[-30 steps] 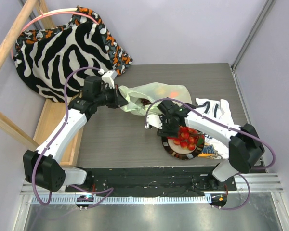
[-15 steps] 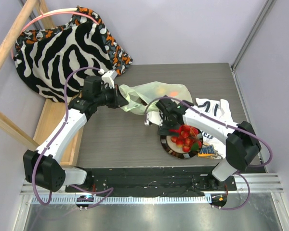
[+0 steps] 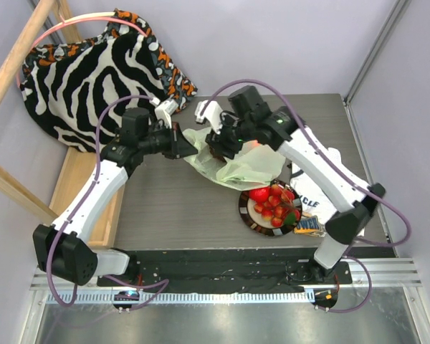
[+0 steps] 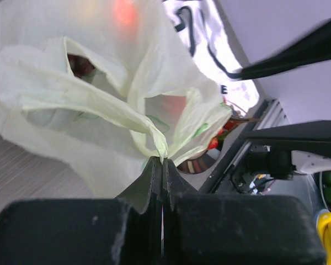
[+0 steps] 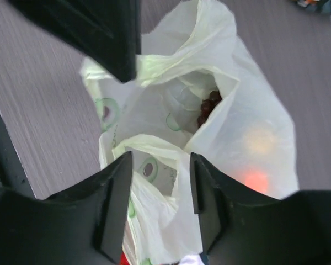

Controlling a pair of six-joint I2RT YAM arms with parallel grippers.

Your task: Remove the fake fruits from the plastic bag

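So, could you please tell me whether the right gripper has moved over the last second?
Yes. The right gripper has left the plate and swung up and left in the top view. It now hangs open over the mouth of the plastic bag.

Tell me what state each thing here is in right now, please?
Plastic bag, mouth open, pinched at one edge.
Left gripper, shut on the bag's edge.
Right gripper, open above the bag's mouth.
Grape bunch, inside the bag.
Plate, loaded with round red fruits.

Plastic bag [image 3: 247,166] on the table [image 3: 165,208], grapes [image 5: 209,105] inside; plate [image 3: 252,222] of round red fruits just before it, T-shirt [image 3: 319,161] to their right.
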